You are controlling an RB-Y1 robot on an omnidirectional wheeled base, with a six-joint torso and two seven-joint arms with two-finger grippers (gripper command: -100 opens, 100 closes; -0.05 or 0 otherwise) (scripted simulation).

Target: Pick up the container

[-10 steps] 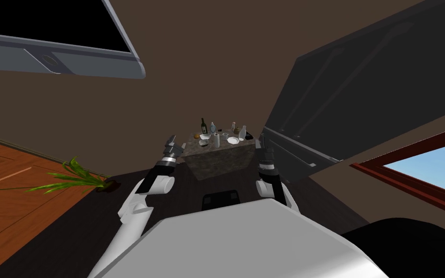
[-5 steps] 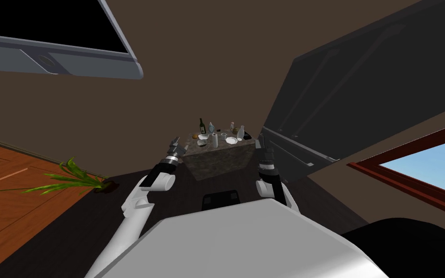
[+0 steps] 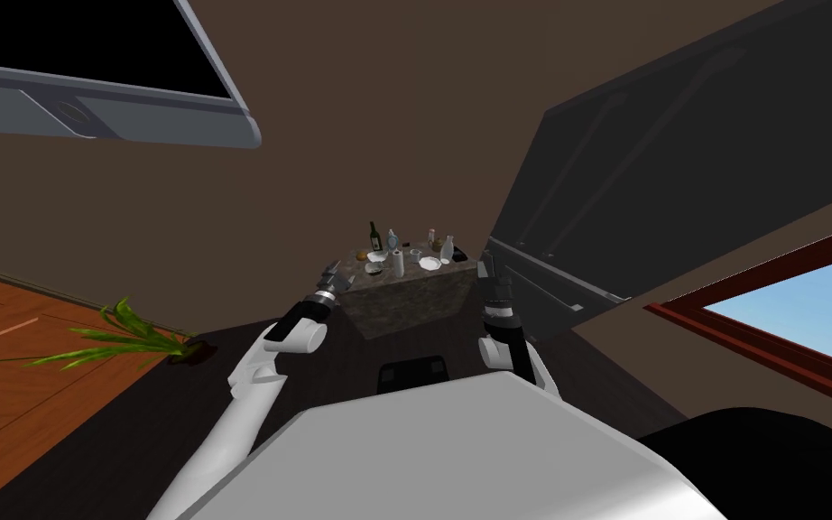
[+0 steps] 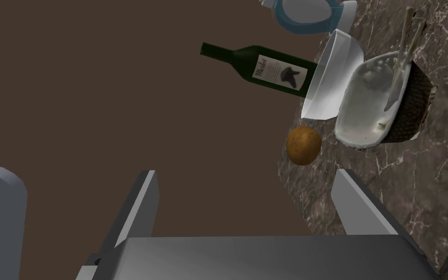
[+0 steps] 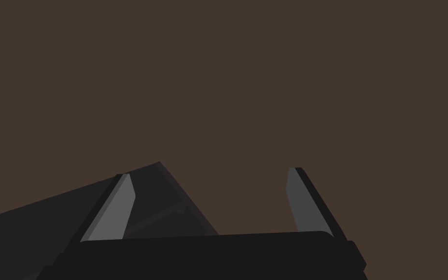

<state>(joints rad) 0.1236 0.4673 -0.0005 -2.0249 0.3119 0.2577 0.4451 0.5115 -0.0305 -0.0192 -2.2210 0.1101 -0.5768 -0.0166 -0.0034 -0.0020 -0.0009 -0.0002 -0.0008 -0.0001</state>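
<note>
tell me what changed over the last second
The left tool swung forward and inward, toward the near left corner of the marbled table. It is open and holds nothing. My head camera also shifted slightly. The right tool stayed raised and open by the table's right side. The green bottle and the other things on top did not move.

Ahead of my left claw [image 4: 243, 172] I count one green wine bottle [image 4: 262, 70], one brown round lump [image 4: 303, 145], one white bowl [image 4: 332, 80], one white container [image 4: 371, 109] in one dark woven holder [image 4: 420, 104], and one blue-and-white vessel [image 4: 305, 12], all on one marble table [image 4: 412, 204].
</note>
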